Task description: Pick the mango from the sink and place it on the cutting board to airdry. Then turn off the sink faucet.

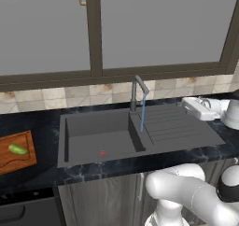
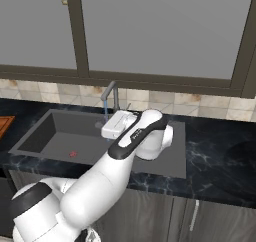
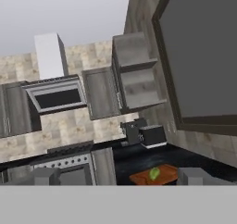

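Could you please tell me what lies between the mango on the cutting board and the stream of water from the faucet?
In the left base view, between the mango and the water stream lie black counter and the sink basin, holding a red spot.

Black marbled counter (image 1: 32, 120) running below a beige tiled backsplash (image 1: 56, 96) and a large grey window (image 1: 158, 24) with dark brown frames. A small red spot (image 1: 102, 153) lies on the basin floor; a thin blue stream of water (image 1: 142, 112) falls beside it. Grey cabinet doors (image 2: 160, 218) sit under the counter. Along the far wall — seen from the hand camera — stand a white range hood (image 3: 50, 56), grey wall cabinets (image 3: 134, 75), a stove (image 3: 65, 165) and a dark countertop appliance (image 3: 143, 134).
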{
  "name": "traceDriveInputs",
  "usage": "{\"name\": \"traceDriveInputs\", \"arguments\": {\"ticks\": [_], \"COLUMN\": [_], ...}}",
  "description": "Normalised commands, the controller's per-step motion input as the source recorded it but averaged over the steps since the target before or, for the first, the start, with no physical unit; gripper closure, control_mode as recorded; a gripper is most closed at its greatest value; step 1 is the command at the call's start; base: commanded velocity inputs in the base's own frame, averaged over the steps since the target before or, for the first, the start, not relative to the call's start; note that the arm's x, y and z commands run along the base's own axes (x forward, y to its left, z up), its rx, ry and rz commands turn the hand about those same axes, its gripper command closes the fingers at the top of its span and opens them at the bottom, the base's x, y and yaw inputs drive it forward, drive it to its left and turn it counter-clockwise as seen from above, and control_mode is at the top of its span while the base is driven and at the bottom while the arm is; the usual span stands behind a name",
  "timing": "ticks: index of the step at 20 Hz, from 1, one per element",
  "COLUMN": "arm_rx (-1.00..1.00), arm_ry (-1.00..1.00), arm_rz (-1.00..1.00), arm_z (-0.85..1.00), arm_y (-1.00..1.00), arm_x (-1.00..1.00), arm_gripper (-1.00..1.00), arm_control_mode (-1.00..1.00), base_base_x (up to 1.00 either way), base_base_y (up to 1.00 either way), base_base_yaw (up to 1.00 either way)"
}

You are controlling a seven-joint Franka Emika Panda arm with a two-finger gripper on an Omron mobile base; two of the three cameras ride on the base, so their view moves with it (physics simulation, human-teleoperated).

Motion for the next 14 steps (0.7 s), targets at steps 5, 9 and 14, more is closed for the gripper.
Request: {"name": "traceDriveInputs", "arguments": {"ticks": [5,9,14], "arm_rx": [0.0,0.0,0.0], "arm_ry": [-0.02,-0.04,-0.03], "arm_rz": [0.0,0.0,-0.02], "arm_z": [-0.08,-0.07,-0.04], "arm_y": [0.15,0.18,0.03], "arm_x": [0.12,0.17,0.23], "arm_gripper": [-1.0,-1.0,-1.0], "arm_control_mode": [-1.0,-1.0,-1.0], "base_base_x": [0.0,0.0,0.0], "base_base_y": [0.0,0.0,0.0], "base_base_yaw": [0.0,0.0,0.0]}}
